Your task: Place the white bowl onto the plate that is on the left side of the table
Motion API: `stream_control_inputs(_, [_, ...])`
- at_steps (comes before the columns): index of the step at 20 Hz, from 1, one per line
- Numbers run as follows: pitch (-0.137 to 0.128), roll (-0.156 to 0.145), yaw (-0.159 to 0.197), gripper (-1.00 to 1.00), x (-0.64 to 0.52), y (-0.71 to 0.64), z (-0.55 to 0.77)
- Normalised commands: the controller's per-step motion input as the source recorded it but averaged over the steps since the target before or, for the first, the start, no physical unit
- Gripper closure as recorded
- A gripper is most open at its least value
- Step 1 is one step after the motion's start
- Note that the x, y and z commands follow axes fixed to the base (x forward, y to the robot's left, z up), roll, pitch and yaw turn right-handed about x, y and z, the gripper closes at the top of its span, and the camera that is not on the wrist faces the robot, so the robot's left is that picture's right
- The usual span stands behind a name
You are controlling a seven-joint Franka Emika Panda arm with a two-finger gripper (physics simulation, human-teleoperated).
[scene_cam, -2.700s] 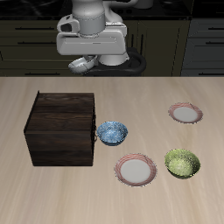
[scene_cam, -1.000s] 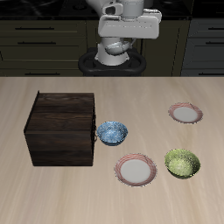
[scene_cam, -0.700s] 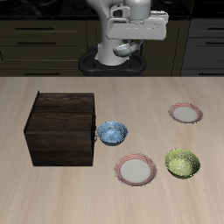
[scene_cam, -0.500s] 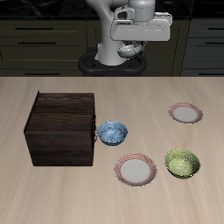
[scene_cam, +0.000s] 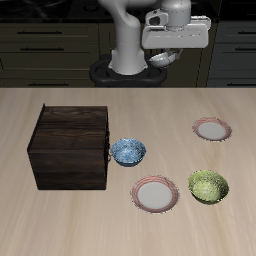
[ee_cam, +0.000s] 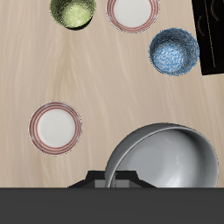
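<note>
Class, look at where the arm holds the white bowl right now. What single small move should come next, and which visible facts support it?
Probably carry the white bowl farther sideways, toward the plate near the table's back. The hand holds the bowl high, behind the table's back edge, not yet above that plate. In the wrist view the plate lies beside the bowl, not under it. Lowering should wait.

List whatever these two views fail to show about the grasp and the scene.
- Fingers: wrist view, hidden behind a dark band, except for the tips at the white bowl's rim.
- Gripper: exterior view, too small to read the fingers.
- Wooden box: exterior view, closed, contents hidden.
- White bowl: exterior view, only a small part covered by the arm's hand.
</note>
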Motion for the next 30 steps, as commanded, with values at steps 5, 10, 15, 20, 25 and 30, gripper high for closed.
stream_control_inputs(5, [0.017,0.011,0.0,1.0,-0.06,0.27,-0.14])
stream_control_inputs(10, [-0.02,0.021,0.007,1.0,-0.1,0.29,-0.03])
stream_control_inputs(15, [-0.036,0.007,0.01,1.0,0.0,0.46,0.02])
stream_control_inputs(20, [-0.024,-0.02,-0.013,1.0,-0.03,0.25,0.01])
stream_control_inputs(25, [-0.002,0.008,0.017,1.0,0.05,0.23,-0.08])
stream_control_inputs(30, [-0.007,0.031,0.024,1.0,0.04,0.37,-0.06])
